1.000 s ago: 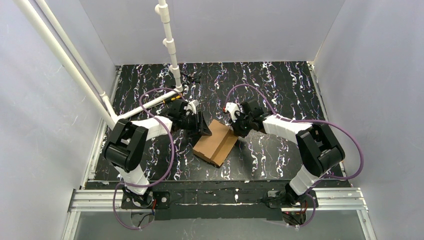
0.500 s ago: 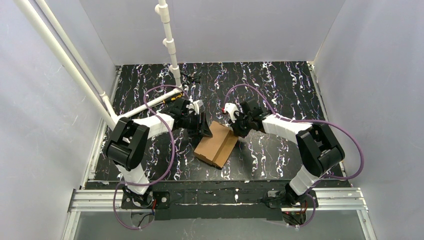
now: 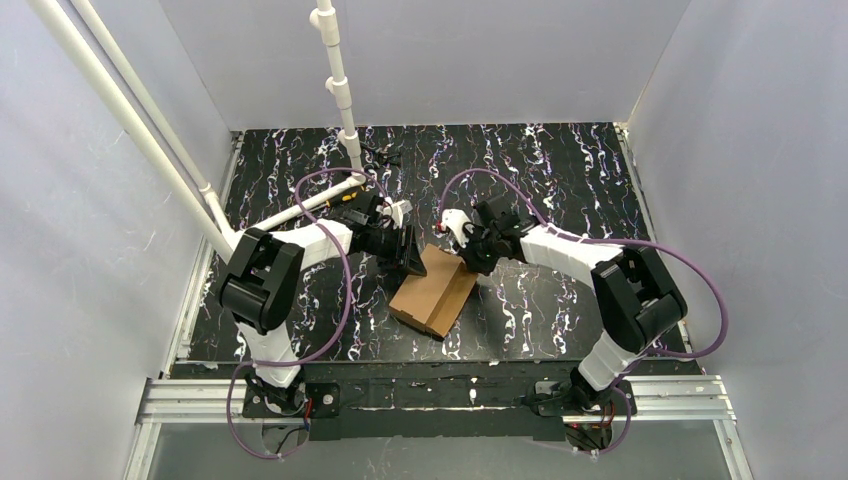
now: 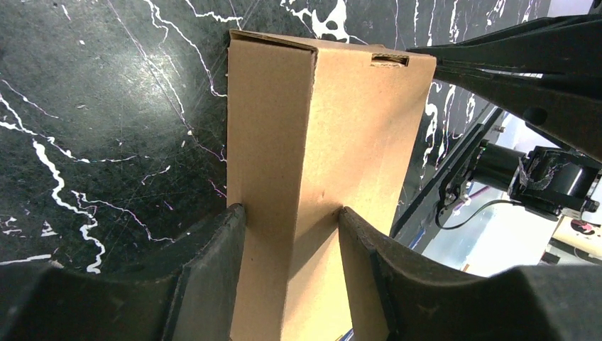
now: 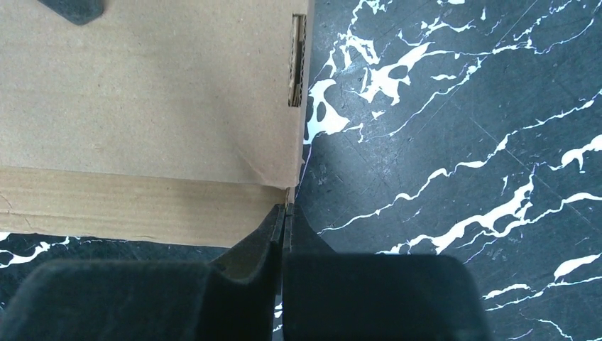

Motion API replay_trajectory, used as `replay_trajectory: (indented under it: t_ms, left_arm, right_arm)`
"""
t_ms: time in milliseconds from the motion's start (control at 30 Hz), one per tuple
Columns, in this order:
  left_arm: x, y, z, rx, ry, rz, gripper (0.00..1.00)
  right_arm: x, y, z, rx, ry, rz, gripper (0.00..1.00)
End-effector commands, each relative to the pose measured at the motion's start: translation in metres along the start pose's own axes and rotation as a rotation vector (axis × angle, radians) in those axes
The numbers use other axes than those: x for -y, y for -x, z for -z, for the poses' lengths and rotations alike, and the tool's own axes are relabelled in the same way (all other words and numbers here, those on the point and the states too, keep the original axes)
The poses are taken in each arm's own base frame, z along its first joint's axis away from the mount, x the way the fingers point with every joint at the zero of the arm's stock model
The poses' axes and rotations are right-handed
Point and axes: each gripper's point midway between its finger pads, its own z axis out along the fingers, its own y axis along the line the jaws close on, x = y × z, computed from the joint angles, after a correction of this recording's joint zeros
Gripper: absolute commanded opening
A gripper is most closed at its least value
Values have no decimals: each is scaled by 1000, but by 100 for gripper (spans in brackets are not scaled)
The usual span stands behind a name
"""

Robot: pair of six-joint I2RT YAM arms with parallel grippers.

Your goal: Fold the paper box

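The paper box (image 3: 435, 290) is a brown cardboard mailer lying at an angle on the black marbled table. My left gripper (image 3: 412, 258) is at the box's far left end. In the left wrist view its fingers (image 4: 231, 241) press on both sides of the box's edge (image 4: 319, 128), so it is shut on the cardboard. My right gripper (image 3: 470, 262) is at the far right corner. In the right wrist view its jaws (image 5: 285, 206) are closed, with the thin corner edge of the box (image 5: 142, 92) running in between the tips.
White pipes (image 3: 340, 90) rise at the back and slant along the left wall (image 3: 130, 120). A small black-and-orange marker (image 3: 345, 198) lies by the pipe foot. A metal rail (image 3: 440, 400) runs along the near edge, and grey walls close in three sides.
Both wrists have shifted slightly toward the back. The left gripper has slid a little right along the box end. The box has barely moved.
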Motion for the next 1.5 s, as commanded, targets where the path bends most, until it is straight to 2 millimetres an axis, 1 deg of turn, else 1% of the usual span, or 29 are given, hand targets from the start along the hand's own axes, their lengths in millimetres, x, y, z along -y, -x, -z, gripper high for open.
replay_trajectory:
  t_ms: [0,167,333,500,633,767,833,1000,1133,1200,1367,1467]
  left_arm:
    - [-4,-16,-7,-74,27,-21,47]
    - [-1,-13,-9,-81,21,-26,46]
    - [-2,-11,-12,-81,22,-16,46]
    - [-1,-9,-14,-81,15,-15,46]
    - [0,-6,-14,-75,18,-10,46]
    - [-4,-6,-15,-68,43,24,47]
    - [-7,-7,-16,-67,51,48,47]
    - [-15,-6,-15,-42,70,94,47]
    - [-17,-4,-11,-22,82,104,47]
    - [-18,-2,-10,-16,86,108,47]
    - [-15,3,-8,3,83,108,48]
    - [-14,4,-8,6,84,108,48]
  right_arm:
    - [-11,44,-5,99,62,52,6]
    - [-6,53,-10,95,69,39,5]
    - [-4,56,-11,91,69,36,6]
    - [-7,63,-8,91,103,96,6]
    - [-14,59,-13,58,153,101,7]
    - [-12,55,-13,43,138,91,9]
    - [-10,54,-11,38,125,96,12]
    - [-3,53,2,53,98,85,21]
    - [4,58,19,95,86,69,34]
    - [5,57,23,106,87,67,39]
    - [5,54,30,120,112,55,41]
    - [11,54,39,143,107,35,42]
